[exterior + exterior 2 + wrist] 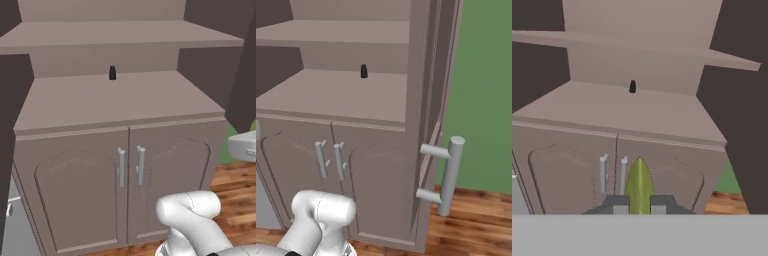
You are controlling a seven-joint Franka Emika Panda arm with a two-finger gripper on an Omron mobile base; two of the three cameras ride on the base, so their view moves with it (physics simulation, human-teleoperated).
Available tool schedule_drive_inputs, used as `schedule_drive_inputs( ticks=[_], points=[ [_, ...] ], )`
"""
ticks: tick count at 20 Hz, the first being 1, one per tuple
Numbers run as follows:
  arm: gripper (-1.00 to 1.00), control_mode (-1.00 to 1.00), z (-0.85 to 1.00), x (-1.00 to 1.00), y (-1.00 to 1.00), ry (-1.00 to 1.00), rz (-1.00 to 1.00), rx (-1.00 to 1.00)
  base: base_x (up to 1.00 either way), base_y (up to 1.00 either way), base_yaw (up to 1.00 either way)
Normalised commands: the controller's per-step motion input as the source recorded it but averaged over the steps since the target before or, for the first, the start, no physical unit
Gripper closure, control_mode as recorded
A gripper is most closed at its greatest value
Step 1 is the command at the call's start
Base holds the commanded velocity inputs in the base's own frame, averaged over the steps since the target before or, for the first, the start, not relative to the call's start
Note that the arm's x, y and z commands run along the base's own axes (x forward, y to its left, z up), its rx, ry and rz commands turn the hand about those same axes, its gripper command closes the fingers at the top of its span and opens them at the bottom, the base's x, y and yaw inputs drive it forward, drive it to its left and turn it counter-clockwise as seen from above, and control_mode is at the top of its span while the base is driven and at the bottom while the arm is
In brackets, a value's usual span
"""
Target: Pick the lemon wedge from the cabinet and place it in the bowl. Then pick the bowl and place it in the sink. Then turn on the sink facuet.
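I have the lemon wedge (pixel 639 184) pinched between my two finger tips; my gripper (pixel 639 204) is closed on its lower part, and the pointed yellow-green end stands up above the pads. I am facing the cabinet (pixel 120 100), whose upper doors stand open, with its lower doors and silver bar handles (pixel 131 166) straight ahead. A small black bottle (pixel 112 73) stands alone at the back of the open shelf. By my judgement the wedge is very light, soft and wet-skinned, so it could slip or squash; a gentle, steady squeeze across its thick middle suits it best. At the right edge of the left base view a white rim (pixel 243 145) shows, possibly the bowl, though I cannot tell.
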Motion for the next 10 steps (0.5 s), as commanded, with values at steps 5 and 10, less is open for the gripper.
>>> schedule_drive_inputs(
  ticks=[5, 10],
  points=[
    [1.00, 1.00, 0.00, 0.00, 0.00, 0.00, 0.00, 0.00, -0.10, 0.00, 0.02],
    [1.00, 1.00, 0.00, 0.00, 0.00, 0.00, 0.00, 0.00, -0.15, 0.00, 0.23]
  ],
)
